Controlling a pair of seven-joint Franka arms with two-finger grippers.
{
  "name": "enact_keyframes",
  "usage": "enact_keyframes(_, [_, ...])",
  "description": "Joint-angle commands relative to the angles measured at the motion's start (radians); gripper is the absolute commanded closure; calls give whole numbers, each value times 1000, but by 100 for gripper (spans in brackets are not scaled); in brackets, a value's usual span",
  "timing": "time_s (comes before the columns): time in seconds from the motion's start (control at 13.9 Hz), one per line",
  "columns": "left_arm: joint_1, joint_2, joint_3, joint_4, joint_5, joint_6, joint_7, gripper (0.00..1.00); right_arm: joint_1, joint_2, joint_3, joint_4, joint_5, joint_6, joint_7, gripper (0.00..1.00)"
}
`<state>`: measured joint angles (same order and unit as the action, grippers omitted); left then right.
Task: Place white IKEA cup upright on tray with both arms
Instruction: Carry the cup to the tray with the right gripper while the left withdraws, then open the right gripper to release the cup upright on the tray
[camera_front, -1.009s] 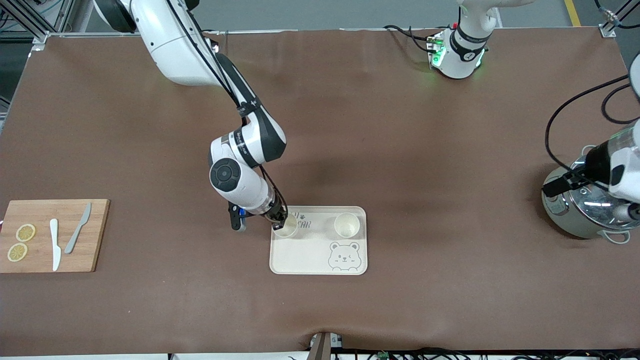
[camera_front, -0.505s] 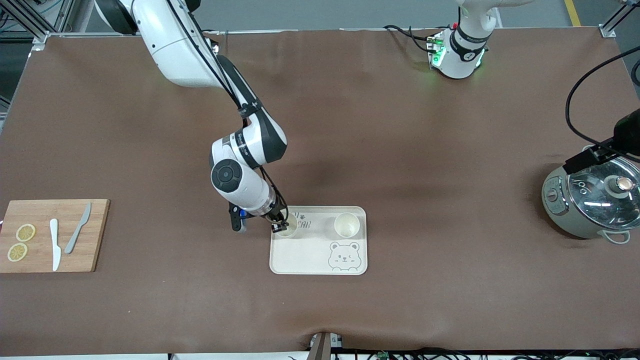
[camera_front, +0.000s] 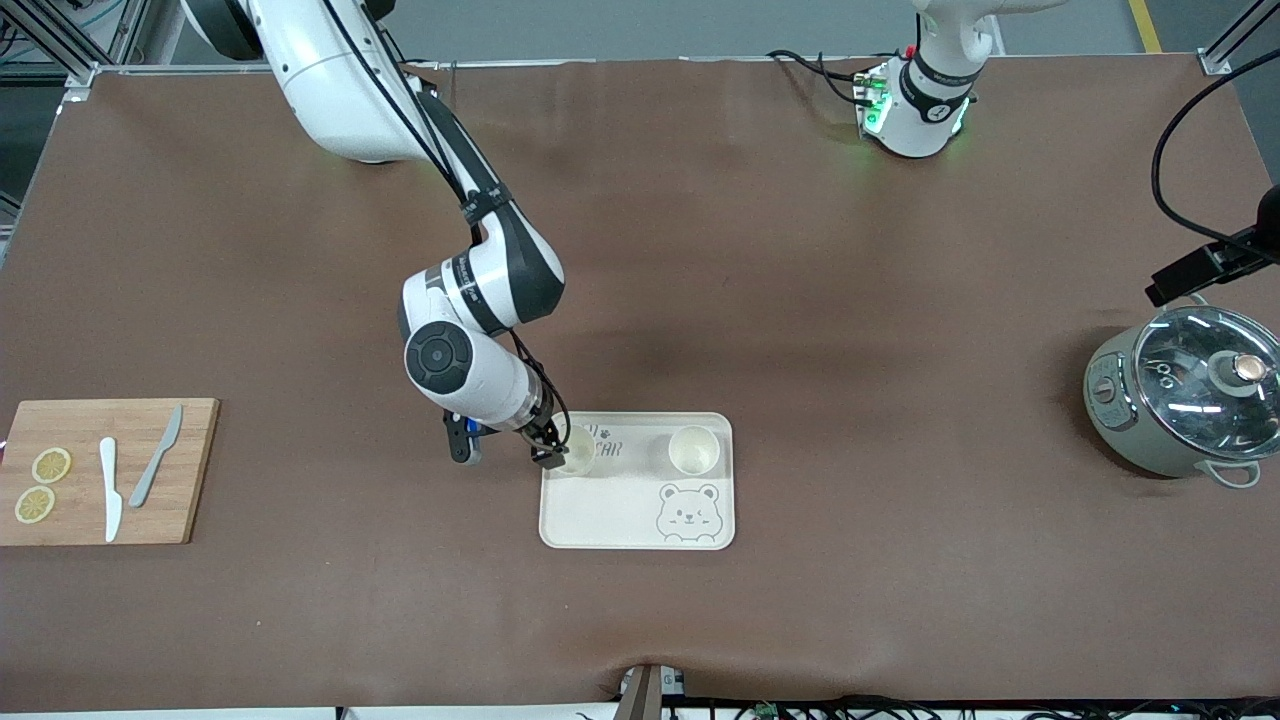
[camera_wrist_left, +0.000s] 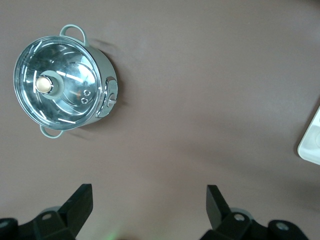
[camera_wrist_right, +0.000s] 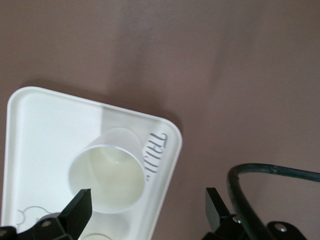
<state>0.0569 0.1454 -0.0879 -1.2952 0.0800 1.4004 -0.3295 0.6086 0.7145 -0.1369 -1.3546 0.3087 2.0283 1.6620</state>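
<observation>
Now both cups (camera_front: 578, 448) upright on tray (camera_front: 610, 510), both grippers' jaws wide apart.

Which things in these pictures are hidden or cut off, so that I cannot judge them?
- Tray lettering: front view, the right hand and the cup beside it cover its start.
- Second cup: right wrist view, cut by the picture's edge.
- Left hand: front view, partly out of frame; only its cable and fingers show, above the cooker.

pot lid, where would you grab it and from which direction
Take the round knob at the centre of the glass lid, coming straight down from above. The pot stands upright with the lid seated flat, so the knob is the only raised part fingers could close around. The left gripper, open, is up in the air beside it.
</observation>
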Motion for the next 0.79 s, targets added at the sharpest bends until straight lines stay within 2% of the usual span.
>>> enact_keyframes(0.0, [11,-47,-15,-36,12,-9,32,0,5,-7,5,48,-52,-97,25,0])
enact_keyframes(0.22, [11,-50,-16,-47,11,9,70,0,-19,-49,3,51,-66,-74,12,0])
enact_keyframes(0.43, [11,-56,-18,-78,10,55,73,0,-47,-104,9,32,-51,71,24,0])
enact_keyframes(0.72, [12,-69,-15,-91,10,85,110,0,-194,-191,124,-41,-53,72,21,0])
